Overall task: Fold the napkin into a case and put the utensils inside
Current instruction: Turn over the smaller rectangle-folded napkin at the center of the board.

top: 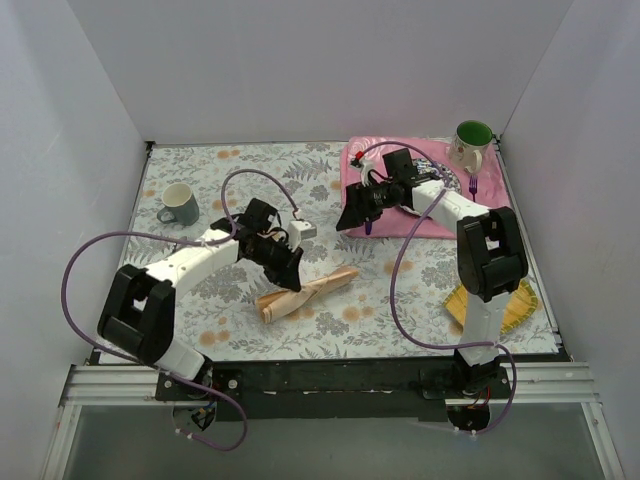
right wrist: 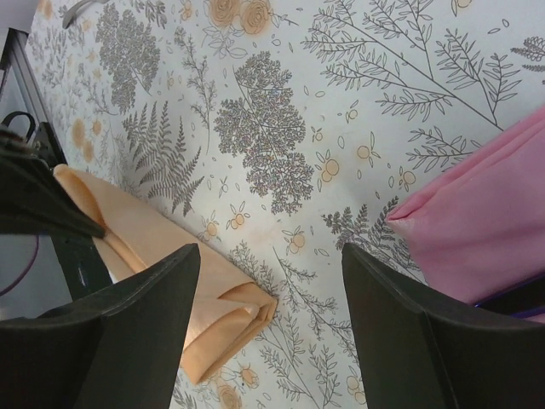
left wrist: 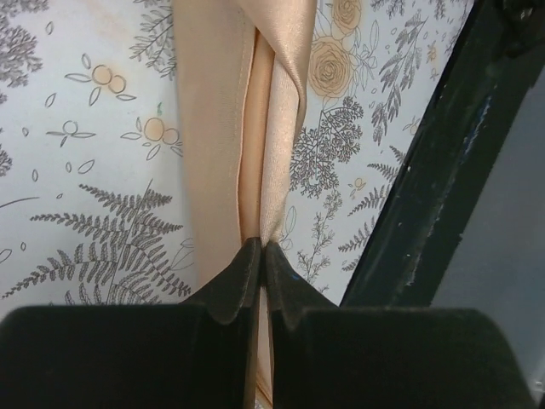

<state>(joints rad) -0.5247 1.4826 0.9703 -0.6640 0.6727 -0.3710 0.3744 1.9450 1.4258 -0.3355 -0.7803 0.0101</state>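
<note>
The peach-orange napkin [top: 315,290] lies in the middle of the table, folded into a narrow twisted strip. My left gripper [top: 288,265] is shut on a fold of the napkin [left wrist: 221,128], the fingertips [left wrist: 247,264] pinching the cloth edge. My right gripper [top: 350,218] hangs open above the tablecloth between the strip's end and the pink placemat [top: 430,225], with nothing between its fingers [right wrist: 153,298]. The right wrist view shows the napkin's folded end [right wrist: 230,315] below left. A purple fork [top: 473,185] lies by the green mug. A dark purple sliver, probably the knife [top: 368,228], shows under the right gripper.
A grey mug [top: 178,203] stands at the left. A white mug with a green inside [top: 472,143] sits at the back right. A yellow woven mat [top: 505,305] lies by the right arm's base. White walls enclose the table; its black front rail [left wrist: 426,170] is close to the arms' bases.
</note>
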